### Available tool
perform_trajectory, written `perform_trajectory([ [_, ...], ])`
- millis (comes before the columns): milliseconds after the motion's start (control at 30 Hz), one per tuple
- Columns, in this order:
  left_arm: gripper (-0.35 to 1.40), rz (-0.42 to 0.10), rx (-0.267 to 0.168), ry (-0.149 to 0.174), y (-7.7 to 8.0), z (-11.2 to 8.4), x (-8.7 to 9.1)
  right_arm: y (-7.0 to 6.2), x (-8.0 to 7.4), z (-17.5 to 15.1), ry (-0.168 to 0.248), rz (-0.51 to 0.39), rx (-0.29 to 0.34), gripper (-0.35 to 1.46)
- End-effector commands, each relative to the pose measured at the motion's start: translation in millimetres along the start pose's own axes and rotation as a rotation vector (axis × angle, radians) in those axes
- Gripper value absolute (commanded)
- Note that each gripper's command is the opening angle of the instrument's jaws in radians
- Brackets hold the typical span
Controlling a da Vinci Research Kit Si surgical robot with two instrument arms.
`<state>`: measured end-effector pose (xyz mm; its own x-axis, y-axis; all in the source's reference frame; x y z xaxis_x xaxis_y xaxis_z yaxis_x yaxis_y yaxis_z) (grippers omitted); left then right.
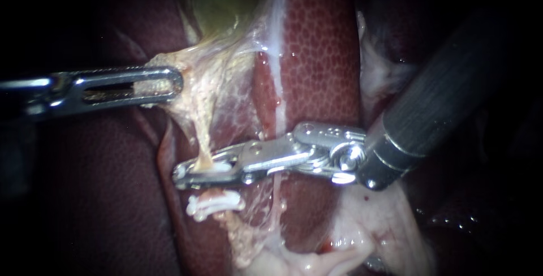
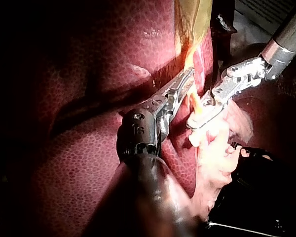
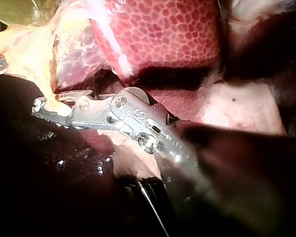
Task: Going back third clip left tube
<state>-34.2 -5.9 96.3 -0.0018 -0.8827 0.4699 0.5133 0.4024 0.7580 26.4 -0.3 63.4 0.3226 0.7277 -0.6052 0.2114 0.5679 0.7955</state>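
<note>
Dark red liver (image 1: pixel 322 55) behind. Left instrument (image 1: pixel 172 82), jaws clamped on pale tissue (image 1: pixel 195 92). Right instrument (image 1: pixel 192 171), jaws narrowly parted, gripping white clip (image 1: pixel 219 167) on tube (image 1: pixel 202 140); second clip (image 1: pixel 218 201) just beside jaws.

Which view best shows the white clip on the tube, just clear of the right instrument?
The endoscope view: the clip lies in full sight across the tube, just below the right instrument's tip. In the left wrist view it is lost in bright tissue; in the right wrist view I cannot make it out.
</note>
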Motion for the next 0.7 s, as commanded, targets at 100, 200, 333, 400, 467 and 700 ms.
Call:
perform_trajectory([
  [100, -0.35, 0.000, 0.000, 0.000, 0.0, 0.0, 0.0, -0.1, 0.0, 0.0, 0.000, 0.000, 0.001, -0.35],
  [200, -0.35, 0.000, 0.000, 0.000, 0.0, 0.0, 0.0, -0.2, 0.1, 0.1, 0.000, 0.005, 0.001, -0.35],
  [333, -0.35, 0.000, 0.000, 0.000, 0.0, 0.0, 0.0, -0.1, 0.6, 0.2, 0.003, 0.008, -0.018, -0.02],
  [400, -0.35, 0.000, 0.000, 0.000, 0.0, 0.0, 0.0, 0.2, 1.2, 0.4, 0.027, 0.011, -0.057, 0.40],
  [467, -0.35, 0.000, 0.000, 0.000, 0.0, 0.0, 0.0, 0.8, 2.1, 0.7, 0.061, 0.017, -0.110, 0.60],
  [700, -0.35, 0.000, 0.001, 0.000, 0.1, -0.1, 0.0, 0.3, 2.3, -0.8, 0.065, -0.047, -0.110, 0.60],
])
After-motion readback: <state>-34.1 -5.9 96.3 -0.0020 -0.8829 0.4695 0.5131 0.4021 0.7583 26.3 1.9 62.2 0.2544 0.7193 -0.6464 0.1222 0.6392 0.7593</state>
